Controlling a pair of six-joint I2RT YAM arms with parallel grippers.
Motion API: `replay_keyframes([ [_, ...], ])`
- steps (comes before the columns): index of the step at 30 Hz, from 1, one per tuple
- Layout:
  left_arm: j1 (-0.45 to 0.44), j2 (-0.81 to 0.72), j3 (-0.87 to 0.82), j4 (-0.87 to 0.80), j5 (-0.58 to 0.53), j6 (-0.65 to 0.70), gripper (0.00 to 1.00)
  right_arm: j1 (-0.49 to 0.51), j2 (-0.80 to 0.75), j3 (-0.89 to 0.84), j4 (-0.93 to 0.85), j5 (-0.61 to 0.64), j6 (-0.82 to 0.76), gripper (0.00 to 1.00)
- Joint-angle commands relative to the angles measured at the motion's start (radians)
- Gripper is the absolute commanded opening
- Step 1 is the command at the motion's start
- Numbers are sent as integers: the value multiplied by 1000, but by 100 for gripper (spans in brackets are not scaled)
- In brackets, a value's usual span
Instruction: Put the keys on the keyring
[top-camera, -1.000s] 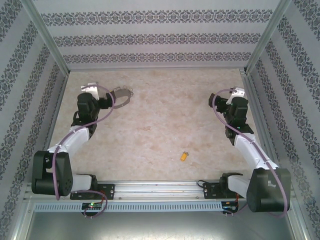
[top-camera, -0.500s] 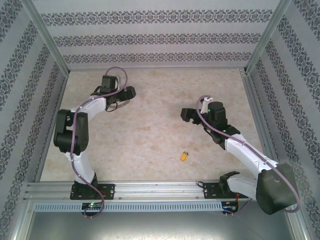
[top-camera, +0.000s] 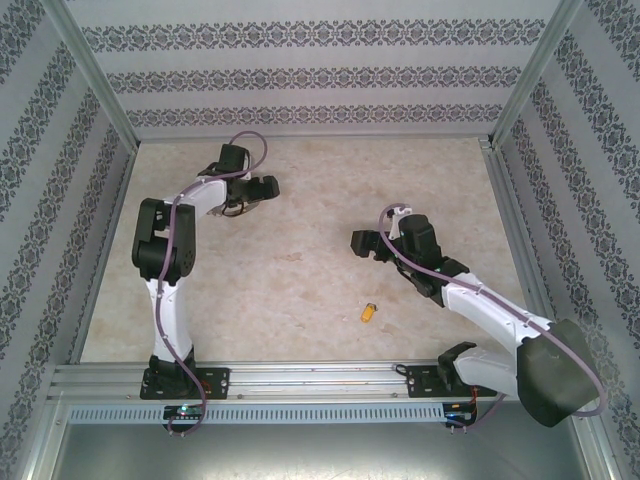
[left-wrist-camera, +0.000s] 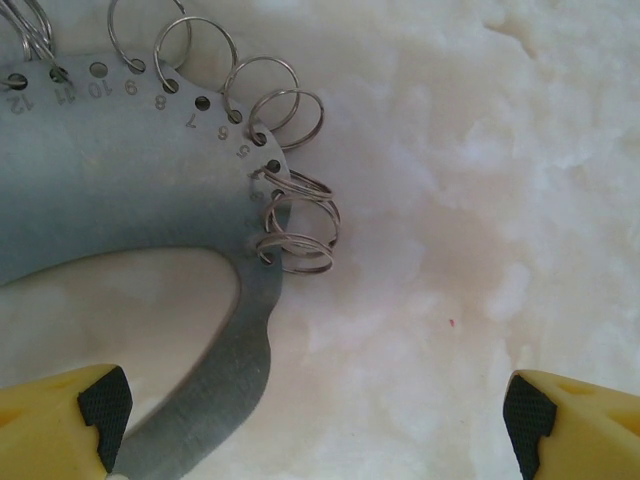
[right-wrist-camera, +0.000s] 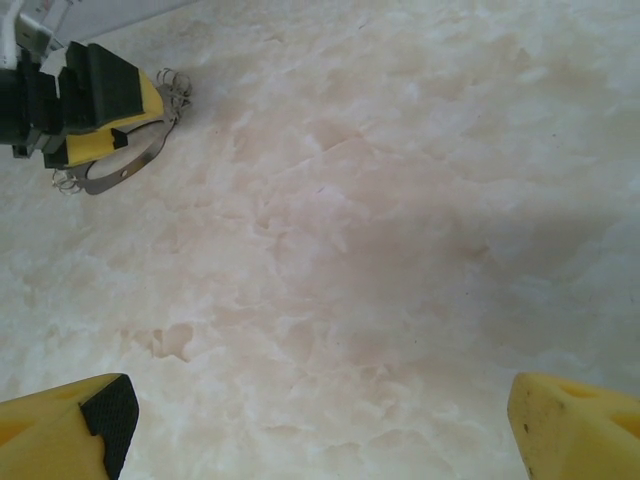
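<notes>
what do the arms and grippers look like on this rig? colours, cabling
Both arms match: the left arm and right arm have white links and bulky black joint housings, each with a mauve cable looping along it. The left gripper and right gripper have black bodies; fingers are yellow with black pads, except the right gripper's right-hand finger, which shows no black pad.

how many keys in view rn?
1. The key lies on the table near its front edge, right of centre, far from the keyring. More may be hidden.
</notes>
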Motion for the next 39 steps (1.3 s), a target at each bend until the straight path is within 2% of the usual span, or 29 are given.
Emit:
replay_keyframes([
  [1, -15, 24, 37, -52, -32, 53, 97, 8, -29, 4, -12, 31, 13, 95],
  [13, -38, 33, 15, -54, -44, 72, 97, 8, -23, 7, -12, 49, 22, 96],
  [29, -68, -58, -145, 46, -2, 18, 97, 8, -12, 16, -4, 47, 28, 96],
  [39, -160, -180, -316, 140, -16, -57, 97, 8, -1, 8, 2, 52, 35, 96],
])
